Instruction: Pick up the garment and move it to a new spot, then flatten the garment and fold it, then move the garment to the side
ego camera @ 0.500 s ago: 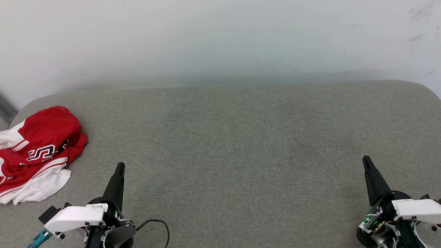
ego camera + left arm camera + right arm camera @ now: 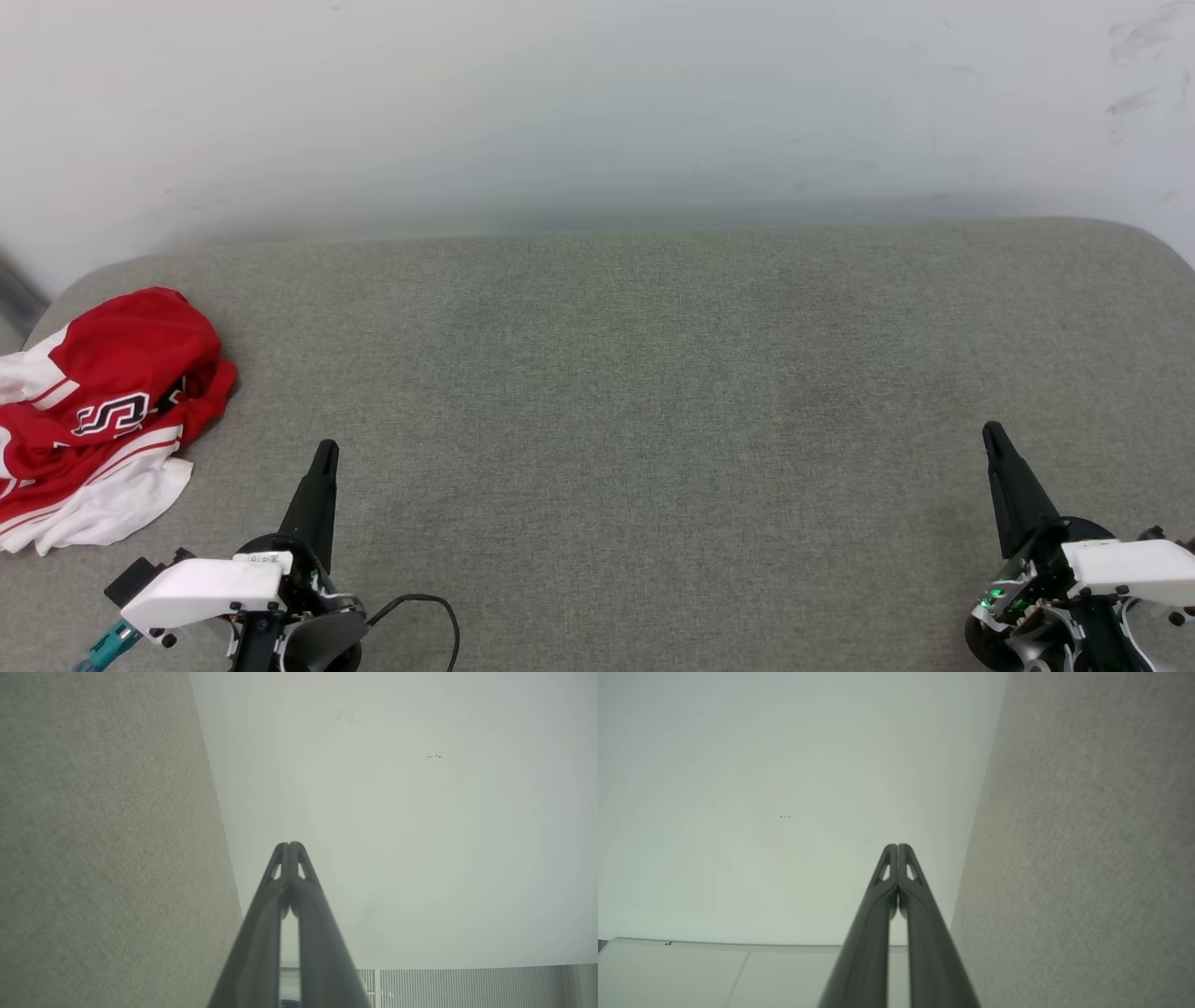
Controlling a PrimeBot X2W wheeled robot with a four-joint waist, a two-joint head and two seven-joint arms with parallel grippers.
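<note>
Crumpled red-and-white garment (image 2: 98, 411) at the left edge of the grey cushion (image 2: 635, 392).
Only a black, white-outlined "S" can be read; the rest is buried in folds or cut off by the frame. The left gripper (image 2: 326, 450) and right gripper (image 2: 991, 430) are seen at the lower corners, fingertips pressed together and empty in the wrist views.

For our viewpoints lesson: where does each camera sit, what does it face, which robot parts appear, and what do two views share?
Head view: on the head, facing down at the grey fabric surface and red jersey; left gripper, right gripper below.
Left wrist view: on that wrist, facing the wall along shut fingers.
Right wrist view: likewise, own shut fingers.
Shared: wall and surface.
</note>
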